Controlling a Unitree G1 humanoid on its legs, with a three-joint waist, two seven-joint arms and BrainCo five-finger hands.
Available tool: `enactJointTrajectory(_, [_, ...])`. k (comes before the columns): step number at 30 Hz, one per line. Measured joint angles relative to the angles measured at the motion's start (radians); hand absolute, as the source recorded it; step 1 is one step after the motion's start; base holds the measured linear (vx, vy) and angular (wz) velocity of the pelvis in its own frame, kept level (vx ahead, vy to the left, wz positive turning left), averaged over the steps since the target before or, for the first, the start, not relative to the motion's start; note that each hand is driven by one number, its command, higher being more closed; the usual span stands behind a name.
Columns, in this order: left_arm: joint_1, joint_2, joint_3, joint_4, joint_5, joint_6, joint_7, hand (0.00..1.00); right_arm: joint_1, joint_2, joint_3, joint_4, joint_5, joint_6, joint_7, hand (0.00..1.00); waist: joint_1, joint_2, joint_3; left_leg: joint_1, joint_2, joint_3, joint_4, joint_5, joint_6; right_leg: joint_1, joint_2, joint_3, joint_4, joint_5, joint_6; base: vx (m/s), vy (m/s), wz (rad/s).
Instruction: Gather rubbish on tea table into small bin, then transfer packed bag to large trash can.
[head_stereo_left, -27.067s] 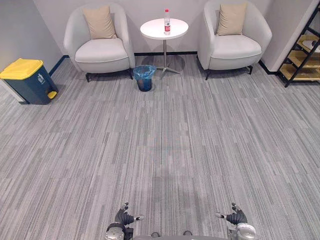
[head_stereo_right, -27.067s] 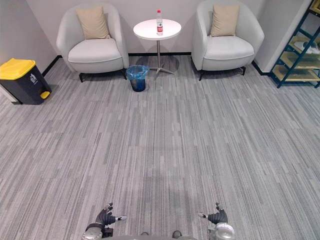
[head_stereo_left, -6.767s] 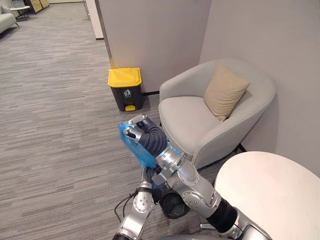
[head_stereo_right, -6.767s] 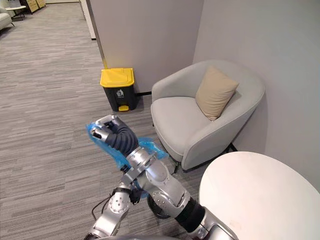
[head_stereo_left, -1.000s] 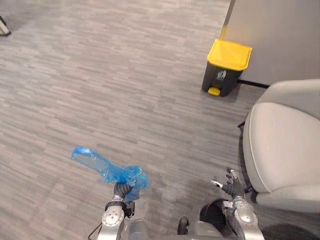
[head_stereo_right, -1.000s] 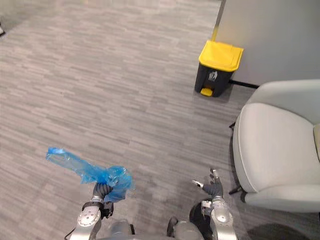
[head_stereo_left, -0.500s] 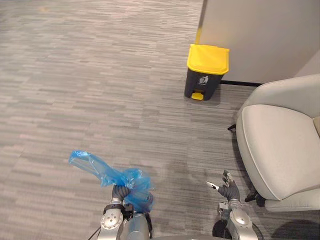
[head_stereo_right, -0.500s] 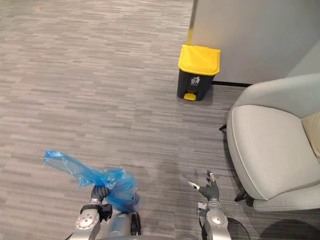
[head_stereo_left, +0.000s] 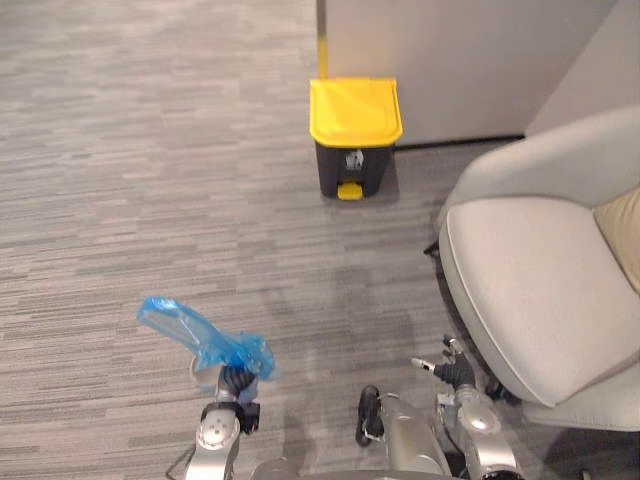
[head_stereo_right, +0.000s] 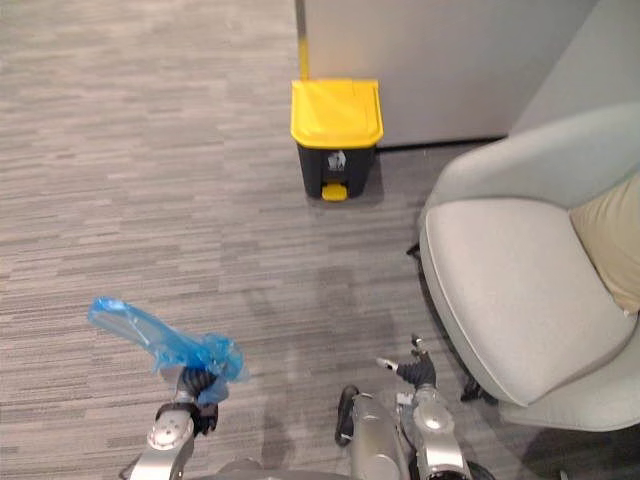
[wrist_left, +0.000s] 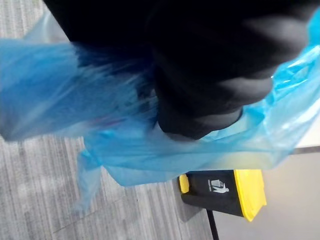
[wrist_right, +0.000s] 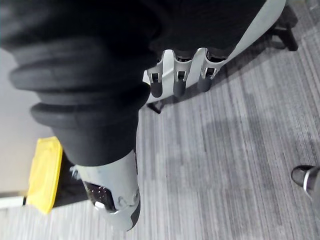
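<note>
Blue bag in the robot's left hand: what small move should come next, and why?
Probably a step forward toward the yellow-lidded trash can. The left hand is closed on the blue bag, and the can stands well ahead by the wall, lid shut, out of reach. The right hand hangs open, free for the lid.

Floor (head_stereo_left: 150, 180): grey carpet w/ fine striped pattern, across whole view. Standing on it: large trash can (head_stereo_left: 355, 140), dark body w/ yellow lid shut and yellow pedal at base, set close against wall (head_stereo_left: 450, 60); pale grey armchair (head_stereo_left: 530, 290) to can's right, near but apart.
</note>
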Motion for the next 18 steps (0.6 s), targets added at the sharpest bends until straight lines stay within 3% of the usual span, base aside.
enactJointTrajectory(1, [0.009,-0.024,0.003,-0.014,0.000,0.001,-0.002,1.00,0.033,0.005,0.010,-0.039,0.001,-0.001,0.000,0.00,0.005,0.013,0.007,-0.093,0.046,-0.018,0.234,0.065,0.032,0.070,0.017,-0.011,-0.041,-0.003,-0.004,0.23,-0.049,0.15])
enactJointTrajectory(2, [0.023,-0.033,0.003,-0.029,0.000,0.001,-0.004,1.00,0.043,0.007,0.017,-0.067,0.001,-0.001,0.000,0.00,0.009,0.016,0.008,-0.147,0.070,-0.025,0.355,0.140,0.051,0.102,0.026,-0.012,-0.065,-0.007,-0.010,0.26,0.007,-0.07])
enactJointTrajectory(3, [0.045,-0.044,-0.001,-0.047,-0.001,0.000,-0.005,1.00,0.051,0.012,0.037,-0.104,0.003,-0.005,0.000,0.00,0.033,0.013,0.010,-0.233,0.105,-0.035,0.527,0.121,0.056,0.146,0.037,-0.002,-0.100,-0.015,-0.013,0.24,0.039,-0.19])
enactJointTrajectory(4, [0.051,-0.047,-0.005,-0.056,-0.001,0.001,-0.006,1.00,0.054,0.022,0.036,-0.126,0.006,-0.005,-0.002,0.00,0.043,0.015,0.010,-0.296,0.115,-0.036,0.594,0.085,0.064,0.172,0.039,0.004,-0.118,-0.023,-0.013,0.35,0.060,-0.26])
enactJointTrajectory(5, [0.052,-0.051,-0.005,-0.064,-0.001,0.001,-0.011,1.00,0.060,0.028,0.034,-0.155,0.010,-0.005,-0.002,0.00,0.060,0.008,0.013,-0.377,0.114,-0.020,0.596,0.032,0.076,0.208,0.037,0.013,-0.144,-0.031,-0.008,0.25,0.040,-0.16])
enactJointTrajectory(8, [0.060,-0.056,0.000,-0.088,-0.001,0.002,-0.020,1.00,0.053,0.032,0.031,-0.187,0.011,-0.005,-0.005,0.00,0.084,0.004,0.014,-0.453,0.088,0.010,0.429,-0.019,0.105,0.248,0.019,0.042,-0.156,-0.052,0.032,0.27,0.122,-0.24])
enactJointTrajectory(10, [0.071,-0.064,0.004,-0.094,-0.001,0.002,-0.021,1.00,0.052,0.032,0.023,-0.186,0.010,-0.004,-0.007,0.00,0.086,-0.010,0.011,-0.460,0.034,0.007,0.234,-0.015,0.098,0.267,-0.016,0.068,-0.153,-0.077,0.073,0.36,0.254,-0.33])
enactJointTrajectory(11, [0.078,-0.071,0.003,-0.094,-0.001,0.002,-0.021,1.00,0.054,0.023,0.011,-0.185,0.010,-0.005,-0.017,0.00,0.085,0.002,-0.002,-0.445,0.003,-0.009,0.030,0.035,0.065,0.273,-0.026,0.093,-0.146,-0.100,0.113,0.37,0.288,-0.39])
enactJointTrajectory(12, [0.083,-0.074,0.003,-0.089,-0.001,0.002,-0.021,1.00,0.050,0.023,0.007,-0.172,0.010,-0.005,-0.022,0.00,0.088,0.000,-0.003,-0.427,-0.009,-0.004,-0.005,0.106,0.088,0.274,-0.027,0.111,-0.142,-0.114,0.138,0.39,0.268,-0.29])
enactJointTrajectory(13, [0.074,-0.060,0.003,-0.066,-0.001,0.006,-0.021,1.00,0.034,0.036,0.006,-0.129,0.010,0.002,-0.026,0.00,0.081,-0.045,-0.020,-0.402,-0.052,0.031,-0.032,0.107,0.101,0.275,-0.066,0.152,-0.174,-0.107,0.132,0.40,0.239,-0.14])
enactJointTrajectory(14, [0.068,-0.052,0.001,-0.071,-0.001,0.007,-0.021,1.00,0.045,0.042,0.009,-0.126,0.010,0.002,-0.023,0.00,0.080,-0.061,-0.030,-0.404,-0.075,0.039,-0.009,0.071,0.122,0.297,-0.084,0.184,-0.220,-0.091,0.138,0.40,0.225,-0.03])
enactJointTrajectory(16, [0.066,-0.053,0.001,-0.071,-0.001,0.008,-0.018,1.00,0.030,0.045,0.015,-0.121,0.008,0.002,-0.022,0.00,0.086,-0.064,-0.031,-0.393,-0.081,0.070,0.053,0.009,0.146,0.333,-0.108,0.216,-0.244,-0.077,0.159,0.42,0.242,-0.29])
enactJointTrajectory(18, [0.071,-0.043,-0.003,-0.071,-0.001,0.011,-0.015,1.00,0.005,0.044,0.022,-0.095,0.001,-0.001,-0.020,0.00,0.084,-0.063,-0.032,-0.338,-0.089,0.098,0.042,-0.047,0.147,0.318,-0.126,0.252,-0.160,-0.069,0.172,0.33,0.177,-0.51])
